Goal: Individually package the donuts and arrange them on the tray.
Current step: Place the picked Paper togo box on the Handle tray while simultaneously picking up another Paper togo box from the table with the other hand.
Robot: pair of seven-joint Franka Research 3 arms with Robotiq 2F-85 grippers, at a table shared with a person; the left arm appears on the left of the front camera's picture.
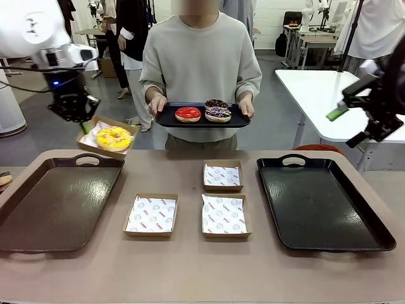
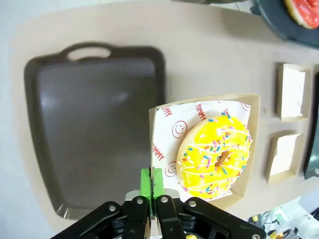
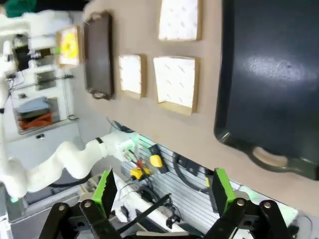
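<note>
Three empty cardboard boxes lined with printed white paper lie on the table. Two sit side by side nearest the robot and the third box is just behind the right-hand one. They lie between two dark handled trays, both bare: the left tray and the right tray.

Beyond the boxes, the left gripper has its green pads pressed together on the edge of a fourth box. It pinches the cardboard wall and paper liner at one side. This box hangs in the air, slightly tilted, near the far rim of the left tray by its handle. The yellow-iced donut lies inside it on the paper, with white drizzle and coloured sprinkles on top.

On the robot's right, the right gripper is raised off the table beyond the right tray. Its jaws are spread wide with nothing between them.

At the far side a person stands holding a small black tray by both ends, one hand on each. Three donuts rest on it close together: the red-glazed donut towards the robot's left, the sprinkled dark donut just beside it, and the chocolate-topped donut behind that one.
</note>
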